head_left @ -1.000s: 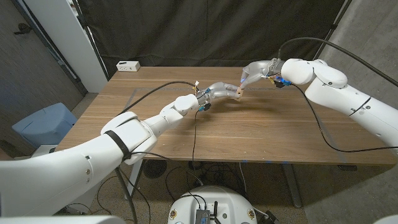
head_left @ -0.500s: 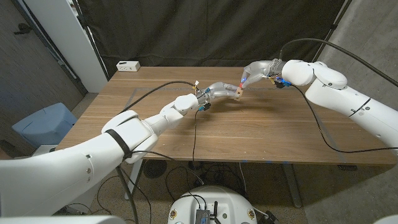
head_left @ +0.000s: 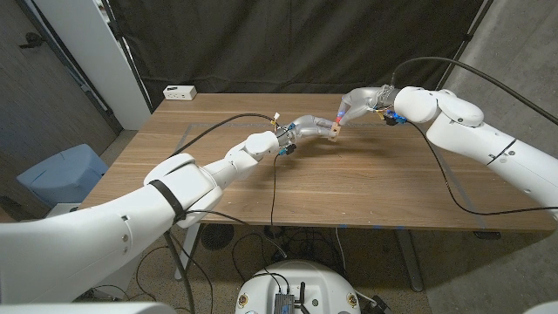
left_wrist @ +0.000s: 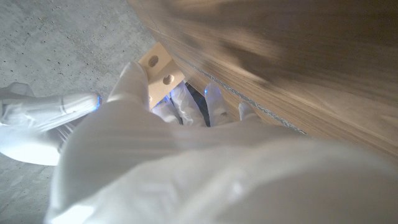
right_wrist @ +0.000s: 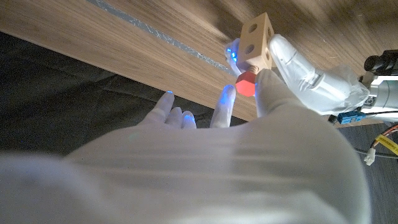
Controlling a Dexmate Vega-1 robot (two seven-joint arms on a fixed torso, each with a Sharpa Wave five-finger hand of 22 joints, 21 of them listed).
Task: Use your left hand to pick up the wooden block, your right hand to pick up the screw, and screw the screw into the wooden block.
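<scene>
The wooden table (head_left: 349,179) is seen spanning the head view, with a black curtain (head_left: 288,39) hung behind it. A white box (head_left: 180,92) is noted at the table's far left corner, well apart from both hands.

The left arm (head_left: 174,196) is extended from the near left toward the table's middle; the right arm (head_left: 488,139) is brought in from the right. Both hands are raised above the far half of the table and are met there.

Left hand (head_left: 307,128): the wooden block (head_left: 334,129) is pinched at the fingertips. In the left wrist view the block (left_wrist: 161,68) is gripped between a thumb on one side and fingers (left_wrist: 180,102) on the other; two round holes are visible in its exposed face.

Right hand (head_left: 359,98): the screw (right_wrist: 246,82), red-headed, is held between the thumb and a finger and is set against the block (right_wrist: 256,40) in the right wrist view. The remaining fingers (right_wrist: 171,112) are spread apart, pointing toward the table edge. In the head view the screw is too small to be resolved with certainty.

How far the screw is seated in the block cannot be told.
</scene>
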